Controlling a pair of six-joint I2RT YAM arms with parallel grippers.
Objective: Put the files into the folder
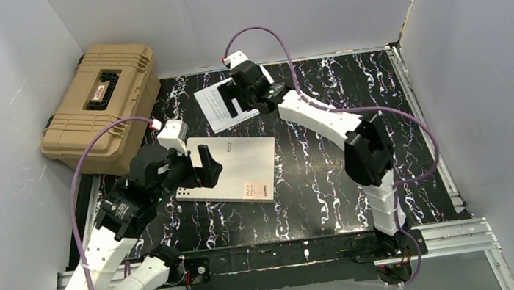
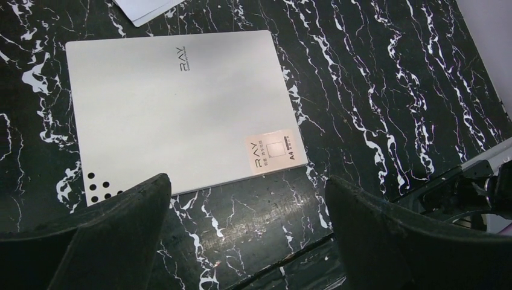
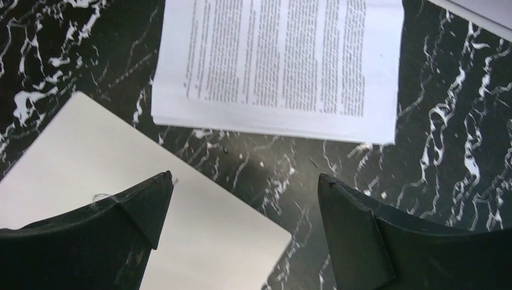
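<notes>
The folder (image 1: 241,163) lies closed on the black marbled table, cream side up, with a row of dots at its near left corner. The left wrist view shows it (image 2: 163,109) just beyond my fingers. My left gripper (image 1: 202,169) hovers over the folder's left edge, open and empty (image 2: 247,187). The files (image 1: 218,107) are a stack of white printed sheets lying behind the folder. My right gripper (image 1: 233,97) is above them, open and empty (image 3: 244,184). In the right wrist view the files (image 3: 284,57) lie ahead of the jaws and a folder corner (image 3: 211,241) lies below them.
A tan ribbed hard case (image 1: 103,105) stands at the back left, partly off the table. White walls close in the back and both sides. An aluminium rail (image 1: 442,233) runs along the near edge. Purple cables loop from both arms.
</notes>
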